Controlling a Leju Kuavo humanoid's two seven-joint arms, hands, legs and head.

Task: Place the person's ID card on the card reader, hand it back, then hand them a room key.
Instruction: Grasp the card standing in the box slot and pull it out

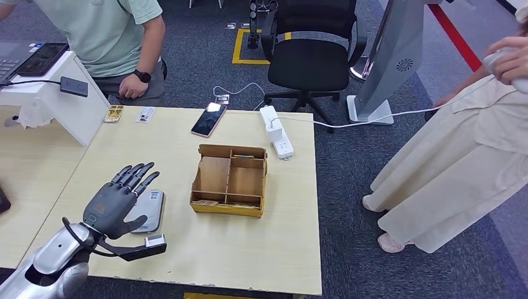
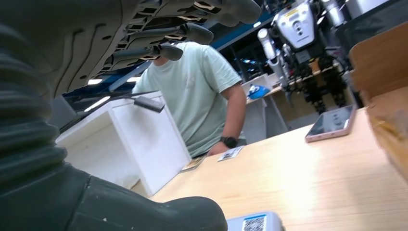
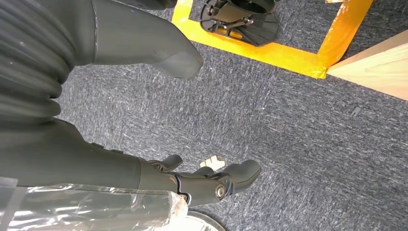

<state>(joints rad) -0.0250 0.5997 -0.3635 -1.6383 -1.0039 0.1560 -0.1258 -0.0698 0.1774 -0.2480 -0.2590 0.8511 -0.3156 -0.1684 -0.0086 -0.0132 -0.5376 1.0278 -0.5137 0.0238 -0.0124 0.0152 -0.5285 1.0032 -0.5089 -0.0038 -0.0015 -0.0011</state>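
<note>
Left hand [image 1: 117, 200] over tabletop [image 1: 187, 249] near front-left, fingers spread, holding nothing. Card reader [image 1: 147, 209] on tabletop just right of hand, partly under it. Divided box [image 1: 229, 179] at tabletop centre, right of reader. Phone [image 1: 208, 119] behind box, near far edge. Two cards [image 1: 113, 114] [image 1: 145, 114] at far-left edge, before person [image 1: 118, 43]. Power strip [image 1: 276, 131] at far-right edge. Second person [image 1: 461, 156] right of tabletop, on floor. Right hand [image 3: 202, 180] hangs above floor.

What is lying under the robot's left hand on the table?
A grey card reader lies flat under the left hand, which hovers open above it. The hand covers the reader's left part, so anything there is hidden.
</note>
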